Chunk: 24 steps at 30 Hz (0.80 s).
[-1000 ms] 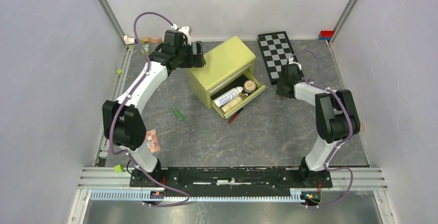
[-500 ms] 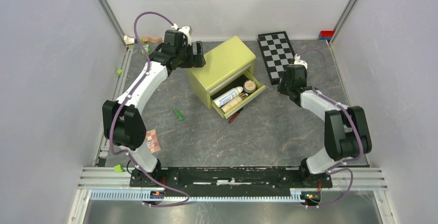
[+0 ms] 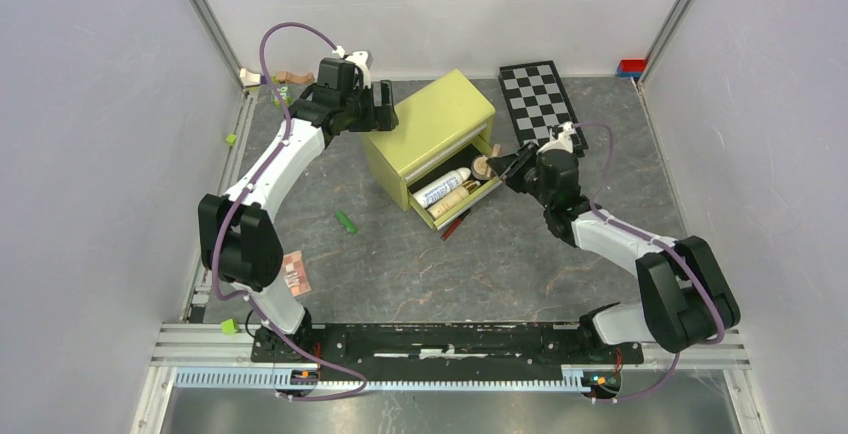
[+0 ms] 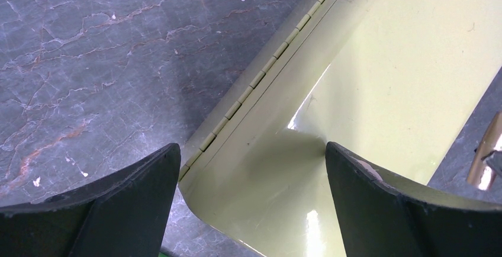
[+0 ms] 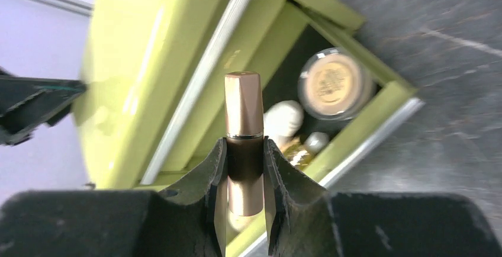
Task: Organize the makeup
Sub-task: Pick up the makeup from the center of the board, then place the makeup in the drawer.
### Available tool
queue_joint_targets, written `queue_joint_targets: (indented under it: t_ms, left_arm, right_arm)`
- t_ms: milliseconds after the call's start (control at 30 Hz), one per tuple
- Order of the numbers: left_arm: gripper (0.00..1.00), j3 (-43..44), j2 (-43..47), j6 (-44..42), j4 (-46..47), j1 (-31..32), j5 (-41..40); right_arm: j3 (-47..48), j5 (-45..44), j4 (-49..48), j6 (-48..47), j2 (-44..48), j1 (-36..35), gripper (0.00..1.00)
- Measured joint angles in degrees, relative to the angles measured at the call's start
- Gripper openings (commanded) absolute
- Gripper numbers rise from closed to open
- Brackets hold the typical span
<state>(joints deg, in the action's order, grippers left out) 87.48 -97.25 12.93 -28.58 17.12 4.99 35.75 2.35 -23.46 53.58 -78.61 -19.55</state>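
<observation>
Makeup stick (image 5: pixel 243 121), 1, between 2 right jaws.

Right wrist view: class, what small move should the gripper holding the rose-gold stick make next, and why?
Probably lower the right gripper a little toward the open drawer: its jaws clamp the rose-gold stick, which sits roughly over the drawer's opening, not yet inside.

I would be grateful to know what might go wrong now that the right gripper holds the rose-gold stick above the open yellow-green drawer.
1. The right gripper pinches the rose-gold stick only at its dark band, so the stick might tilt or slip.
2. The yellow-green drawer already holds a round tan jar and a white tube, so a released stick could land on them or bounce out.
</observation>
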Motion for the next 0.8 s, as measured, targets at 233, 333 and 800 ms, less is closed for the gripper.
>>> queue_joint_targets:
  t_ms: [233, 333, 800]
  left_arm:
    - [0.97, 0.0, 0.0, 0.0, 0.0, 0.0, 0.2]
    - [0.97, 0.0, 0.0, 0.0, 0.0, 0.0, 0.1]
    - [0.97, 0.0, 0.0, 0.0, 0.0, 0.0, 0.1]
  right_arm:
    - [-1.1, -1.6, -12.1, 9.4, -2.9, -5.5, 0.13]
    - [-1.0, -2.5, -15.4, 12.6, -6.5, -6.8, 0.12]
    - [5.3, -8.6, -13.4, 18.6, -15.5, -12.1, 0.18]
